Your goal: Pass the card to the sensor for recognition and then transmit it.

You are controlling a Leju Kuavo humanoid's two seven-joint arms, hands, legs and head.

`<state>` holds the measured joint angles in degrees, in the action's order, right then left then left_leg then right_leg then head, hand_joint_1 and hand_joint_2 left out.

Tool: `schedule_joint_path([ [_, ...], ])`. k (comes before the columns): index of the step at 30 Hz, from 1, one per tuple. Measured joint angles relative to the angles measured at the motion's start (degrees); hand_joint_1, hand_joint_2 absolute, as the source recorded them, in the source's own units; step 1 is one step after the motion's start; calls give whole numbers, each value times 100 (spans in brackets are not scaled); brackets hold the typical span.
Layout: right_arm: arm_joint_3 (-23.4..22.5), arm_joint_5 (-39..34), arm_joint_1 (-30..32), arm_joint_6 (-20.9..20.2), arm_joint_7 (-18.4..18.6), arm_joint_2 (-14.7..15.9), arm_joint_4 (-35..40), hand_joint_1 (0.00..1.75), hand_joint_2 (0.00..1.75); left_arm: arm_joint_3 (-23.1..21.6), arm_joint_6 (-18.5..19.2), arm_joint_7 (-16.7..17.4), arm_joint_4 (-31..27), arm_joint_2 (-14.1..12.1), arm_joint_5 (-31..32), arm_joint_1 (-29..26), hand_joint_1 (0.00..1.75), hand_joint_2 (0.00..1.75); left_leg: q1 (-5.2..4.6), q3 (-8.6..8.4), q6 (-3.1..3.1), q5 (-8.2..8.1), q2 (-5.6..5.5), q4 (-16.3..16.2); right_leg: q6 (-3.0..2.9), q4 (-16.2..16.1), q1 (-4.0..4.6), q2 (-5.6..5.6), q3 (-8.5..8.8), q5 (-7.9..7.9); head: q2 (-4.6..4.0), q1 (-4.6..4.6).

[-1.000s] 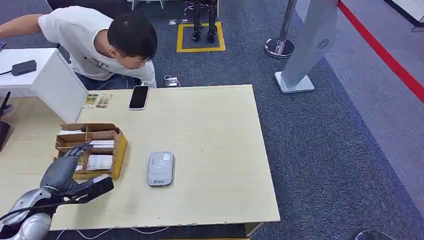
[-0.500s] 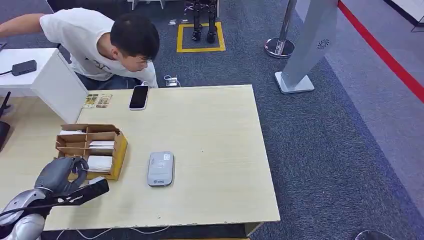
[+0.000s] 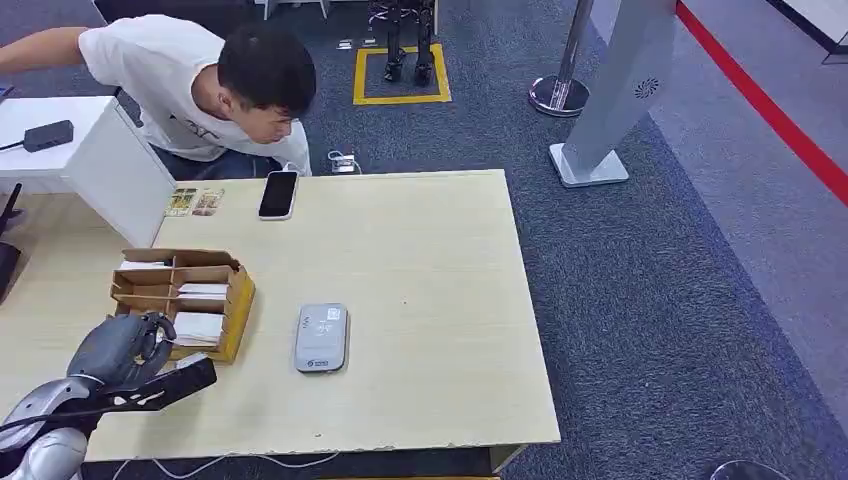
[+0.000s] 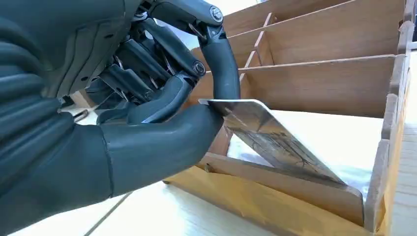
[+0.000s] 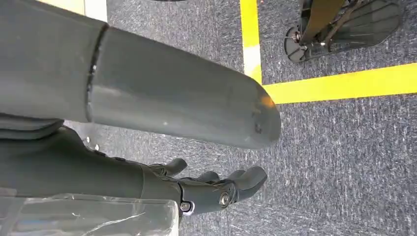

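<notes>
My left hand [image 3: 128, 345] sits at the near corner of the wooden card box [image 3: 232, 300] on the table's left side. In the left wrist view the hand [image 4: 147, 113] pinches one end of a card [image 4: 268, 135] between thumb and fingers, while the card's other end still lies in the nearest box [image 4: 314, 83] compartment. The grey sensor [image 3: 321, 338] lies flat on the table, to the right of the box. My right hand [image 5: 216, 189] hangs over the carpet, fingers loosely spread, holding nothing.
More white cards [image 3: 203, 291] fill the box's compartments. A phone [image 3: 278, 193] and small pictures [image 3: 195, 201] lie at the table's far edge, where a person [image 3: 200, 80] leans over. A white cabinet [image 3: 90, 150] stands at far left.
My left hand drew back slightly at the near corner and curled its fingers in. Over the last half second it barely moved.
</notes>
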<state>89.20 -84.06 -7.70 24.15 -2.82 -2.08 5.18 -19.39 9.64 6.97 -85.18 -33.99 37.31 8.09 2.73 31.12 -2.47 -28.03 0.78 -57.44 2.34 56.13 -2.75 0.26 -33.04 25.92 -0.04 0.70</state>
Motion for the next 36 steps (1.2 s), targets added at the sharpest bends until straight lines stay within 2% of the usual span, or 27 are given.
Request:
schedule_joint_path([
  [6,0,-7,0,-2,0,0,0,0,0,0,-2,0,-4,-13,-90,1,175,175,0,-1,0,0,0,0,0,0,0,0,0,0,0,0],
  [10,0,31,0,-18,-2,0,0,0,0,33,-7,0,-70,-112,-134,85,175,175,2,-2,-2,3,-1,-1,0,0,2,-1,-1,0,0,0],
  [19,0,194,-1,-96,-31,0,0,0,0,249,338,76,-179,-526,-353,1051,175,175,6,-3,-12,10,-1,0,-13,3,6,1,-1,-10,2,2],
  [32,0,328,-17,-109,22,0,24,0,0,264,308,136,-192,-636,-411,1334,175,175,6,-3,-12,10,-1,0,-14,3,7,1,-2,-10,0,2],
  [36,0,330,-15,-109,17,0,26,0,0,289,190,267,-192,-667,-288,1402,175,175,6,-3,-12,10,-1,0,-14,3,7,1,-1,-11,0,2],
])
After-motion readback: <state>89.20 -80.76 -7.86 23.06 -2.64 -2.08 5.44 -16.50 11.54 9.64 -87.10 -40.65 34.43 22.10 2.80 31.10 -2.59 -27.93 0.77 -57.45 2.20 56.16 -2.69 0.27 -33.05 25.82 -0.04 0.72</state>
